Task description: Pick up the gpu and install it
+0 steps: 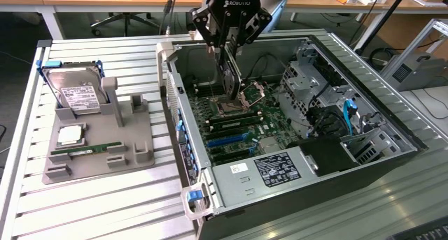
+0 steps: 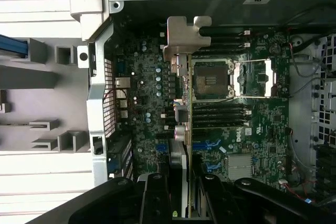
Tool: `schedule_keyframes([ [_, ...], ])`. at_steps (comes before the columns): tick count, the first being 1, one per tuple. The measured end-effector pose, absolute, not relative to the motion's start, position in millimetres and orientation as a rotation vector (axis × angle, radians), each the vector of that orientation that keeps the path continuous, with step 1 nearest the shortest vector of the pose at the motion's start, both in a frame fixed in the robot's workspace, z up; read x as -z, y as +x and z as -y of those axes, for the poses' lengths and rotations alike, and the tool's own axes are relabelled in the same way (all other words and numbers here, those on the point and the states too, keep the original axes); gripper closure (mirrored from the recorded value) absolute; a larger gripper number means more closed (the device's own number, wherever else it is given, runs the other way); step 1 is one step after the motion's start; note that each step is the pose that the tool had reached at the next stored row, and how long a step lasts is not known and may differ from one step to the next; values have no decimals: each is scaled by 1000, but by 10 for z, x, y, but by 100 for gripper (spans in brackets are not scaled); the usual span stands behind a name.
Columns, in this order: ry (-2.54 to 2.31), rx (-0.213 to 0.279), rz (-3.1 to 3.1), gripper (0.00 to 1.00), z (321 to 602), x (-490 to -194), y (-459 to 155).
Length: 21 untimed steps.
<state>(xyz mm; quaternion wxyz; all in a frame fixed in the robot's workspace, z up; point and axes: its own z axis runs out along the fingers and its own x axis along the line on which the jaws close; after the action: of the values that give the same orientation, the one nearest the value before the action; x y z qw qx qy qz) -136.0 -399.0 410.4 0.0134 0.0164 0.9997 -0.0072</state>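
My gripper (image 1: 226, 50) hangs over the open computer case (image 1: 188, 145) and is shut on the gpu (image 1: 233, 82). The card hangs edge-down, thin and dark, above the motherboard (image 1: 242, 126) near the CPU socket (image 1: 227, 107). In the wrist view the gripper (image 2: 184, 199) clamps the gpu (image 2: 188, 124) edge-on, and the card's silver bracket (image 2: 181, 38) points toward the case's rear wall. The blue expansion slots (image 1: 227, 140) (image 2: 210, 144) lie on the board below the card and apart from it.
A grey fixture tray (image 1: 140, 126) beside the case holds a hard drive (image 1: 77, 93), a CPU chip (image 1: 70, 135) and a RAM stick (image 1: 87, 149). Drive cages and cables (image 1: 336, 114) crowd the case's right side. The power supply (image 1: 276, 169) sits at the near end.
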Motion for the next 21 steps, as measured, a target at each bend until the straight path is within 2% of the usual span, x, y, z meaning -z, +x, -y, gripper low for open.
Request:
schedule_keyframes([
  [21, 51, 29, -3114, 73, 4005, -4059, -1260],
])
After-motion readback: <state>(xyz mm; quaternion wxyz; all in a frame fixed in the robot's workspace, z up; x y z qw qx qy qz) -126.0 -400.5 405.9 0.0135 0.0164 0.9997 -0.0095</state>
